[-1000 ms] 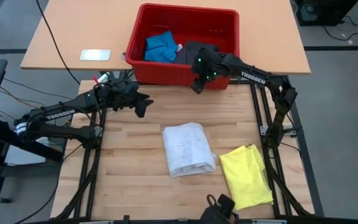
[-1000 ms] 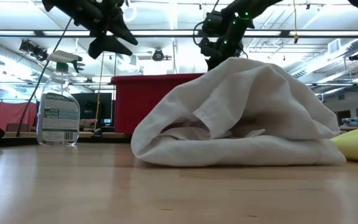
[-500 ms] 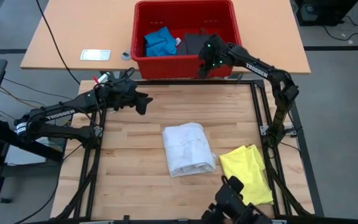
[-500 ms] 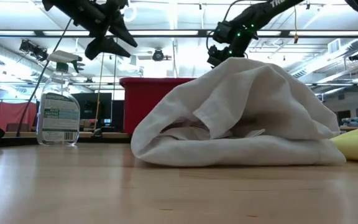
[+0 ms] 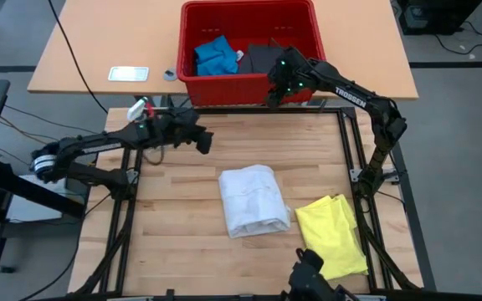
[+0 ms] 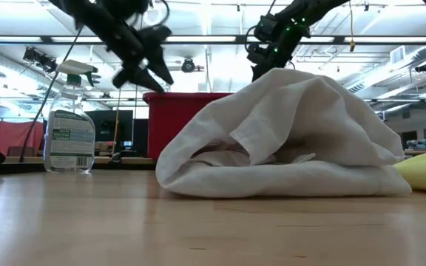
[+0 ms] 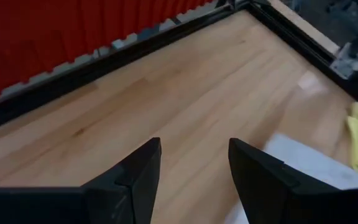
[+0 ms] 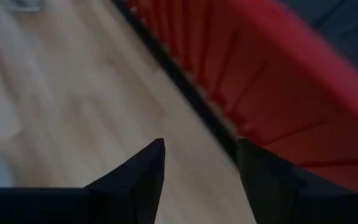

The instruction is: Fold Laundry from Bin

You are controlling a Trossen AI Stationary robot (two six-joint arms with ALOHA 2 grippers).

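- Two folded pieces lie on the counter (image 5: pixel 174 217): white shirt (image 5: pixel 253 201), yellow T-shirt (image 5: pixel 331 236); a spray bottle (image 6: pixel 69 122) stands behind.
- Bin (image 5: pixel 249 92) holds blue piece (image 5: pixel 214 57) and grey piece (image 5: pixel 266 57).
- Left pincer (image 5: pixel 203 140) gapes, empty, shifted toward centre.
- Right pincer (image 5: pixel 273 99) open, empty, slightly raised at bin's wall.

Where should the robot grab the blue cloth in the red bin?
Probably the bunched-up top of the blue cloth, coming straight down from above. It lies crumpled low inside the red bin, whose walls block any sideways reach, and raised folds give fingers something to pinch.
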